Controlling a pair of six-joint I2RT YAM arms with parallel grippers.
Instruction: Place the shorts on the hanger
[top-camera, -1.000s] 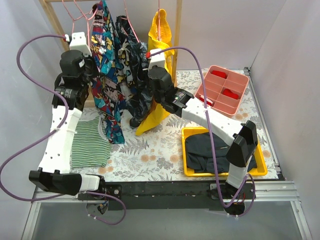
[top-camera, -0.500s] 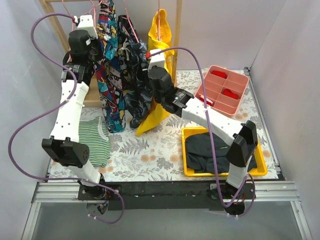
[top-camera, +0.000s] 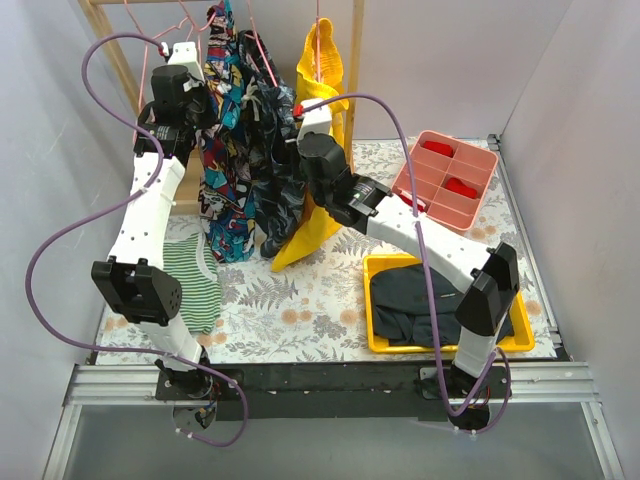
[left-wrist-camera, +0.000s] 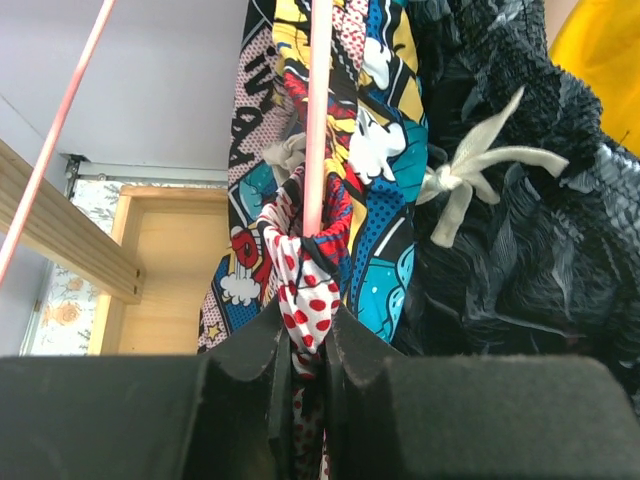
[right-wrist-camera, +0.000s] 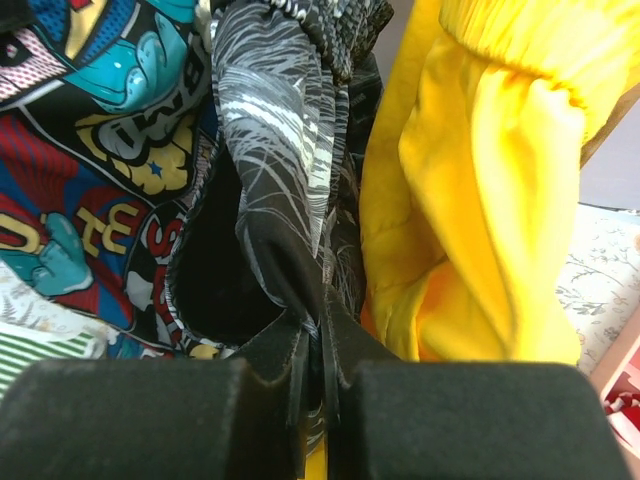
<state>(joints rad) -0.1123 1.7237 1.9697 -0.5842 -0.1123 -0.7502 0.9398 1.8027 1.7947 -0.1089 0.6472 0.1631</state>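
Note:
The comic-print shorts (top-camera: 225, 170) hang from the rail at the back left, next to the black-grey patterned garment (top-camera: 272, 150). My left gripper (top-camera: 205, 98) is raised high beside the shorts' top. In the left wrist view it (left-wrist-camera: 308, 345) is shut on a red-dotted fold of the shorts (left-wrist-camera: 300, 275), with a pink hanger wire (left-wrist-camera: 318, 110) running straight up out of that fold. My right gripper (right-wrist-camera: 320, 340) is shut on an edge of the black-grey garment (right-wrist-camera: 275, 150); in the top view its fingers (top-camera: 296, 118) are buried in the cloth.
A plain yellow garment (top-camera: 320, 80) hangs right of the black-grey one. A green-striped cloth (top-camera: 185, 280) lies on the table at left. A yellow bin (top-camera: 375, 300) with dark cloth sits front right, a pink compartment tray (top-camera: 445, 180) behind it. Wooden rack posts (top-camera: 355, 60) stand at the back.
My left arm has swung down and toward the rail, carrying the top of the shorts with it. The right arm has hardly moved.

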